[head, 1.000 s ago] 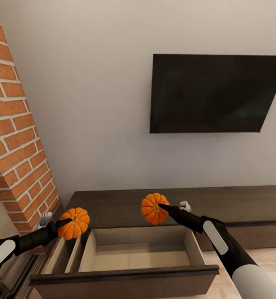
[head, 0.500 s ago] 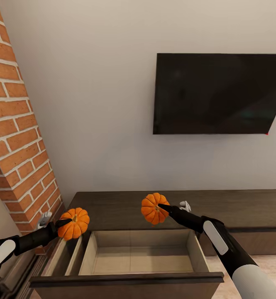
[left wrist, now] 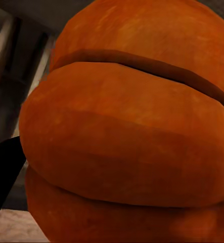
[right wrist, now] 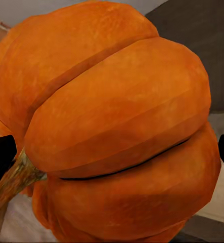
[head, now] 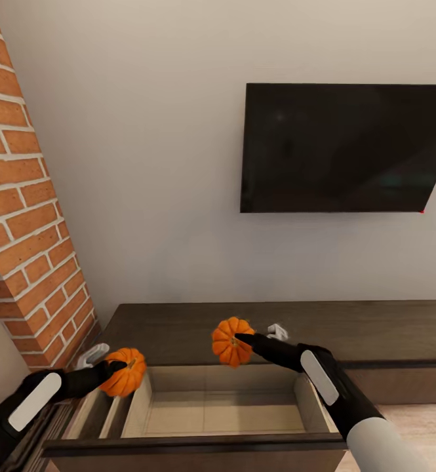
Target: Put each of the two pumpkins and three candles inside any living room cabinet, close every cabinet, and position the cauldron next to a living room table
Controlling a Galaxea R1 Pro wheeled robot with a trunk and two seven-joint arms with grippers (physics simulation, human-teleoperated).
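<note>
- Two small round orange ribbed pumpkins are in the air, one in each of the robot's black grippers.
- The left gripper (head: 116, 368) is closed on the left pumpkin (head: 125, 372). One black finger lies over the top of it and a grey-white part of the gripper sticks out behind.
- This left pumpkin hangs over the left end of the open drawer (head: 214, 400), just above the thin strip beside the drawer's pale beige side wall.
- Up close in the left wrist view, the left pumpkin (left wrist: 127, 126) is very big, and a bit of black finger (left wrist: 3, 172) touches its side.
- The right gripper (head: 244, 339) is closed on the right pumpkin (head: 230, 341). Its black finger presses on the middle of the pumpkin, near the stem.
- The right pumpkin is held over the back edge of the open drawer, in front of the flat top of the long low dark brown wooden cabinet (head: 388, 331).
- In the right wrist view, the right pumpkin (right wrist: 117, 126) sits between two black fingertips (right wrist: 1, 152), one on each side, and its brown stem points sideways.
- The drawer is pulled out, and I can see only its pale beige floor and walls.
- A big flat black screen (head: 345, 147) hangs on the pale wall above the cabinet.
- A red brick wall (head: 21, 196) stands at the left.
</note>
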